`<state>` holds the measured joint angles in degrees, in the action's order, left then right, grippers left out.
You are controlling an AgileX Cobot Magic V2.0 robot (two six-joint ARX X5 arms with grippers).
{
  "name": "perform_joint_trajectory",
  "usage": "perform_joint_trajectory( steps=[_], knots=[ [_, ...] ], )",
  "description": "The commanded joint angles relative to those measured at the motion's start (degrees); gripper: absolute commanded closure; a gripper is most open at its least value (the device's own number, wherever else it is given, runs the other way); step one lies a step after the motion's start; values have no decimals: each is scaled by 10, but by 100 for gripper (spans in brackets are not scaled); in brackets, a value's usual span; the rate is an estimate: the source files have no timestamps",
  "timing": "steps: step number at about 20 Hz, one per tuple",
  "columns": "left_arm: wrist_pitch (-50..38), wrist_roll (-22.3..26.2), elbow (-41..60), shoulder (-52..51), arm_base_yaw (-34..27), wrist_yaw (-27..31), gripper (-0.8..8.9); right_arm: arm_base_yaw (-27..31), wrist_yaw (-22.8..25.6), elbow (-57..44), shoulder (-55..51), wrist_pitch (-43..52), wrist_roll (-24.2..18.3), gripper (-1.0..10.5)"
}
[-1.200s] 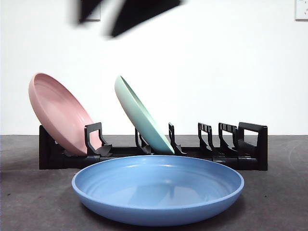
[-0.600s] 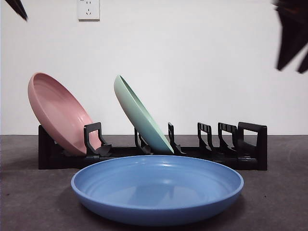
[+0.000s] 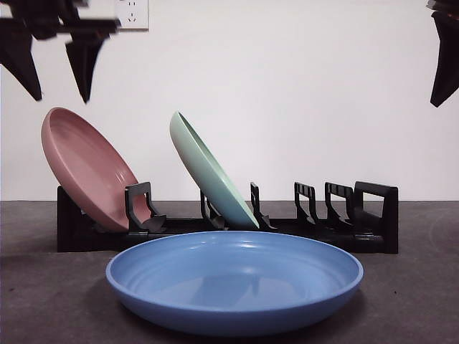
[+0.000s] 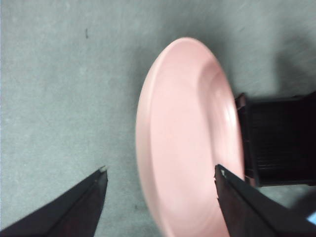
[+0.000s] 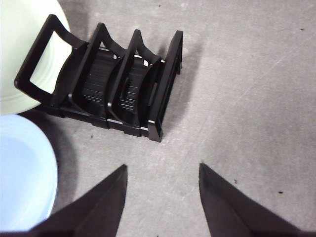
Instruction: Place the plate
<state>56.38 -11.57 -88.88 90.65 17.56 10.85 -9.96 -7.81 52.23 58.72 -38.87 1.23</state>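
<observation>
A blue plate point(image 3: 234, 283) lies flat on the table in front of the black rack point(image 3: 373, 215); its edge also shows in the right wrist view point(image 5: 19, 173). A pink plate point(image 3: 82, 165) leans in the rack's left end slot, and a pale green plate point(image 3: 208, 172) leans in a middle slot. My left gripper point(image 3: 60, 97) hangs open above the pink plate point(image 4: 187, 133), holding nothing point(image 4: 161, 170). At the top right edge my right gripper point(image 3: 443, 68) is open and empty point(image 5: 162, 167), above the table beside the rack's free end point(image 5: 113, 84).
Several empty slots stand at the rack's right end point(image 3: 326, 208). The green plate's rim point(image 5: 15, 59) shows behind the rack in the right wrist view. Grey tabletop point(image 5: 247, 98) lies to the right of the rack. A wall socket point(image 3: 133, 13) sits on the white wall.
A blurred arm at top centre has left. The left gripper has come down at top left over the pink plate. The right gripper appeared at top right and shifted slightly outward.
</observation>
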Motion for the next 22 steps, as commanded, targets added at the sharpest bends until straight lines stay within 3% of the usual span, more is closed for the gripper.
perform_joint_trajectory(
  steps=[1, 12, 17, 22],
  knots=[
    [4, 4, -18, 21, 5, 26, 473, -1, -1, 3, 3, 2, -9, 724],
    [-7, 4, -18, 43, 4, 44, 491, -1, -1, 3, 3, 1, -8, 724],
    [-7, 5, -18, 43, 4, 44, 789, -1, -1, 3, 3, -3, -8, 724],
    [7, 7, -41, 43, 4, 44, 803, -1, -1, 3, 3, -4, -8, 724]
  ],
)
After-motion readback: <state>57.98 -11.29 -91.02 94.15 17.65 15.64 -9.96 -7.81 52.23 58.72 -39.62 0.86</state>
